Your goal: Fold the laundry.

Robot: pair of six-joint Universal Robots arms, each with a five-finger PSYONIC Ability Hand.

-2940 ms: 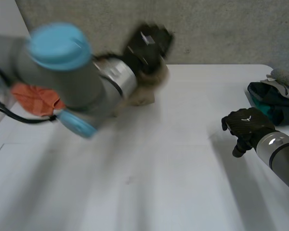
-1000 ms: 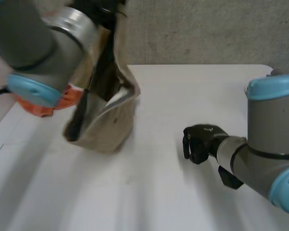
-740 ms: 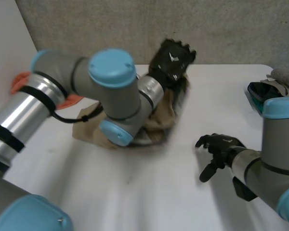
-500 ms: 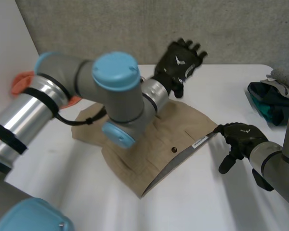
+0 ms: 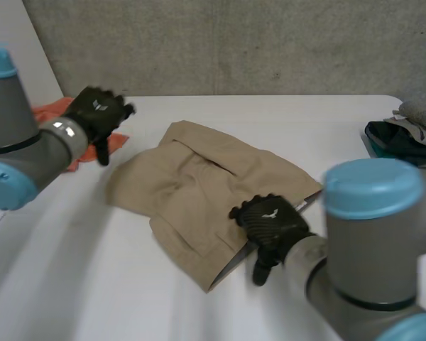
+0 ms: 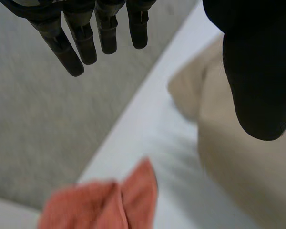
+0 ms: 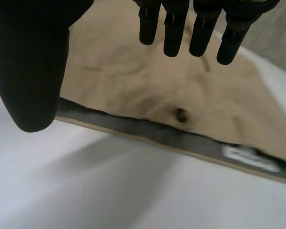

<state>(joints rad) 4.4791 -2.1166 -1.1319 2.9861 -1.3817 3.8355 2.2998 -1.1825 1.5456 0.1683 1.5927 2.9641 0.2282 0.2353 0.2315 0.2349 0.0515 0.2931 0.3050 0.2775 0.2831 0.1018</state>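
The white table (image 5: 92, 284) takes up most of the head view, with a grey wall (image 5: 270, 42) across the top of the frame. The right arm (image 5: 369, 234) bulks large in the lower right. The left arm (image 5: 14, 156) comes in from the left edge.

A tan garment (image 5: 192, 185) lies spread in the middle of the frame, mostly flat. It has soft creases and a raised seam running from its upper edge toward the centre. Its lower-right edge is a waistband, lifted a little off the table and turned so that the grey lining (image 7: 148, 131) shows. A white label (image 7: 248, 157) sits on that lining, and a dark button (image 7: 180, 113) sits just above the band.

A pile of dark and teal clothes (image 5: 405, 138) sits at the right edge. An orange cloth (image 5: 50, 110) lies at the upper left, partly behind the left hand.

The right hand (image 5: 270, 224) is at the waistband edge, fingers spread straight and thumb apart, holding nothing. I cannot tell whether it touches the cloth. The left hand (image 5: 96, 117) is over the table between the orange cloth and the garment's near corner. Its fingers (image 6: 86, 43) are straight, its thumb is wide, and it is empty.
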